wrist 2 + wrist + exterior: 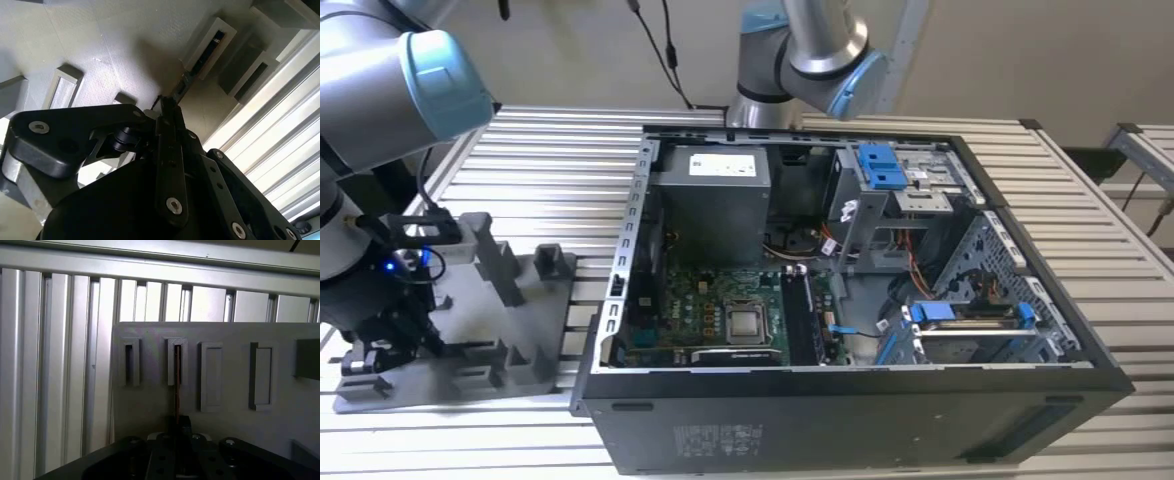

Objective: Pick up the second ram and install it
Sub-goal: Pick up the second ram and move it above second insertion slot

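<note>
second ram (177,375), edge-on in tray (145,405), tool (178,424) clamped

Tally, bench and tray
Exterior view: one open computer case (854,420), one grey tray (540,310), two blue-capped arm joints (447,85). First wrist view: four framed slots (211,375) counted on the tray face, one memory stick (177,385).

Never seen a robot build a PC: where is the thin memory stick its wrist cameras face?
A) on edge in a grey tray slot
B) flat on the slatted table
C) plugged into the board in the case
A: in the first wrist view the second ram stands edge-on in a slot of the grey tray.
</note>
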